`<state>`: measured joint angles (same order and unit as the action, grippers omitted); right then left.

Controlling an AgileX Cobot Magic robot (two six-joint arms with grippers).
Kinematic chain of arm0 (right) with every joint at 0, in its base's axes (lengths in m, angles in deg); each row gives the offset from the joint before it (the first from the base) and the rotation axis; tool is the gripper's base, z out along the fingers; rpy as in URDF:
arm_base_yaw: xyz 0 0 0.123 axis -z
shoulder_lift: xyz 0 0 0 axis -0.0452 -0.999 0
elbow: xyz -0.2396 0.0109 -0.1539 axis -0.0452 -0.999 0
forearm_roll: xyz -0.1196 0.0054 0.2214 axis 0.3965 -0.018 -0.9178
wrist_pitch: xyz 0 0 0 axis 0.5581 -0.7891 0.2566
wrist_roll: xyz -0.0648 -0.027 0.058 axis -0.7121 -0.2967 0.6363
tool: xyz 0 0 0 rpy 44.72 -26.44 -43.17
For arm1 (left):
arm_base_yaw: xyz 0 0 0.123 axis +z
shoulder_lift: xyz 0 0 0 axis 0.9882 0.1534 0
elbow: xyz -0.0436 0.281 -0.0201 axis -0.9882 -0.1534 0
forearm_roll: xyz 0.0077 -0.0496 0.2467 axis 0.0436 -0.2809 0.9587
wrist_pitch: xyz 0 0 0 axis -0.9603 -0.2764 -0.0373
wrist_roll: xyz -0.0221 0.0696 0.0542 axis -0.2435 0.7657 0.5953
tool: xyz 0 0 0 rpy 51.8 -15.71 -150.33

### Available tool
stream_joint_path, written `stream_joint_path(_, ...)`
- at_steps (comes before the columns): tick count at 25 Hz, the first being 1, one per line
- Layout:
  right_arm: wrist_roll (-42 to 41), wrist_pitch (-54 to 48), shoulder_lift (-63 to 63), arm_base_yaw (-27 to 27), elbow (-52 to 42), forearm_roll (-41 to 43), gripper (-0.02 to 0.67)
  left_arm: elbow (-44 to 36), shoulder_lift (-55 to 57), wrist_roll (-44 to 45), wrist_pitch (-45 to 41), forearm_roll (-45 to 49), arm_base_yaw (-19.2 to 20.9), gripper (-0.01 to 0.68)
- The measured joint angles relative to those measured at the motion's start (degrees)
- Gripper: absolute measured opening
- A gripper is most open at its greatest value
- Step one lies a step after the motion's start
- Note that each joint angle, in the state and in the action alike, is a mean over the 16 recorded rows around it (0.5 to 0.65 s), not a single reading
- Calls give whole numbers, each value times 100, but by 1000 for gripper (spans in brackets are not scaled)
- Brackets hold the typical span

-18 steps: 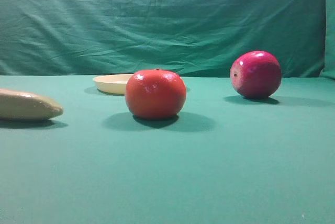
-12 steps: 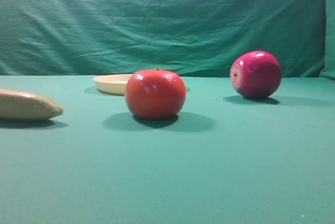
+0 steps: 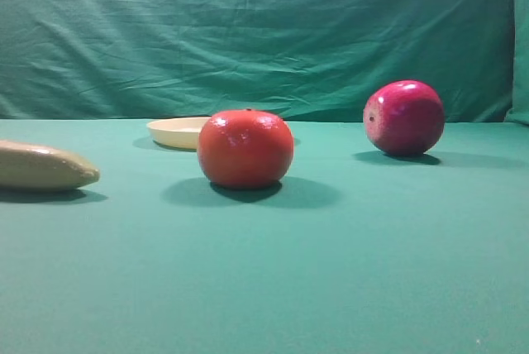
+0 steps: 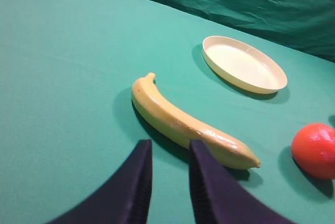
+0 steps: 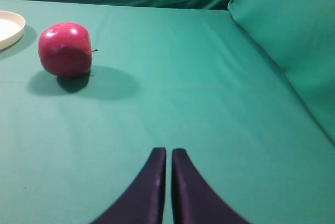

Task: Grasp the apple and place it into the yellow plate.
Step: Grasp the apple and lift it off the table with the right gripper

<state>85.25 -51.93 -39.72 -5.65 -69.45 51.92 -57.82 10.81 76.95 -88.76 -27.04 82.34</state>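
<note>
The glossy magenta apple (image 3: 403, 117) rests on the green cloth at the right of the exterior view, with nothing touching it. The right wrist view shows the apple (image 5: 65, 49) far ahead and to the left of my right gripper (image 5: 167, 154), whose dark fingers are shut with nothing between them. The yellow plate (image 3: 177, 131) lies empty at the back left, partly behind an orange-red fruit. In the left wrist view the plate (image 4: 244, 65) sits beyond my left gripper (image 4: 169, 148), whose fingers stand slightly apart and hold nothing. Neither gripper shows in the exterior view.
An orange-red round fruit (image 3: 245, 148) stands in the middle, between the plate and the apple. A pale yellow banana (image 4: 183, 122) lies just ahead of the left gripper. A green cloth backdrop (image 3: 264, 31) closes the back, and a raised green fold (image 5: 288, 35) borders the right side.
</note>
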Motion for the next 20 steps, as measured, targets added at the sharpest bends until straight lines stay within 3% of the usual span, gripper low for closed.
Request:
stream_joint_path(11,0,177,0,0,-1,-33,0,0,0,0,0,0,0,157)
stream_joint_path(20,146,1160,-34,0,31,-133,0,0,0,0,0,0,0,157)
